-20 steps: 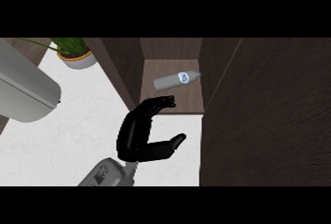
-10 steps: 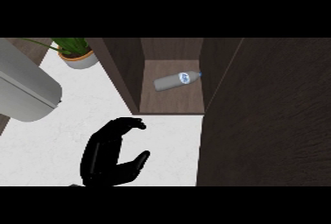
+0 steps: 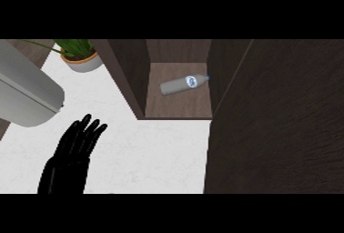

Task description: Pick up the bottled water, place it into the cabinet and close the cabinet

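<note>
Plastic clear water bottle: lies sideways inside dark wooden cabinet.
Handling: likely light, smooth, rolls; hold its middle.
Black left hand: fingers straight, apart, empty, over white tabletop.

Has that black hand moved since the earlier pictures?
Yes: the left hand has drawn back from the cabinet, down and to the left across the white counter.
</note>
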Tool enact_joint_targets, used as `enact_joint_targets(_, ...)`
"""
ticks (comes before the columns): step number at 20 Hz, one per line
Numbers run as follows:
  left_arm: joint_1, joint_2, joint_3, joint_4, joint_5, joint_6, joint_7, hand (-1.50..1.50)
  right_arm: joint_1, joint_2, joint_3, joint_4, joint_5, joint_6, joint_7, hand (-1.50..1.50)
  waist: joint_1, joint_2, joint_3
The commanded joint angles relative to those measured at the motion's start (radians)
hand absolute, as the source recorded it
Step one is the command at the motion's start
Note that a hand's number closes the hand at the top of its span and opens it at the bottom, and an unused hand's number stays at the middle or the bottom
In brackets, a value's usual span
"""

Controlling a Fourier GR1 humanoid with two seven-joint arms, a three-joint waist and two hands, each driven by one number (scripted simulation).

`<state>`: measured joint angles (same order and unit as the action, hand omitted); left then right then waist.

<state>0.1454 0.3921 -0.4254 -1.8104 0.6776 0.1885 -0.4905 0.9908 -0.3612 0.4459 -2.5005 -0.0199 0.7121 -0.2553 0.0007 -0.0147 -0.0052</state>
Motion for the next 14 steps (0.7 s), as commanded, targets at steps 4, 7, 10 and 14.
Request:
enact_joint_targets(4,0.134,0.091,0.076,-0.097,0.087,-0.068,0.014,-1.5,-0.075,-0.05,0.147,-0.209,0.195,0.017,0.132,1.5,0.024,-0.008,-0.004)
enact_joint_targets(7,0.132,0.114,0.128,-0.088,0.121,-0.104,0.006,-1.5,-0.143,-0.066,0.175,-0.201,0.203,0.018,0.158,1.5,0.037,-0.006,-0.009)
enact_joint_targets(10,0.164,0.135,0.133,-0.105,0.133,-0.137,0.004,-1.5,-0.148,-0.057,0.253,-0.166,0.189,-0.009,0.196,1.5,0.037,-0.002,-0.01)
enact_joint_targets(14,0.21,0.178,0.191,-0.116,0.179,-0.199,-0.008,-1.5,-0.131,-0.005,0.329,-0.124,0.103,-0.078,0.197,1.5,0.071,0.011,-0.01)
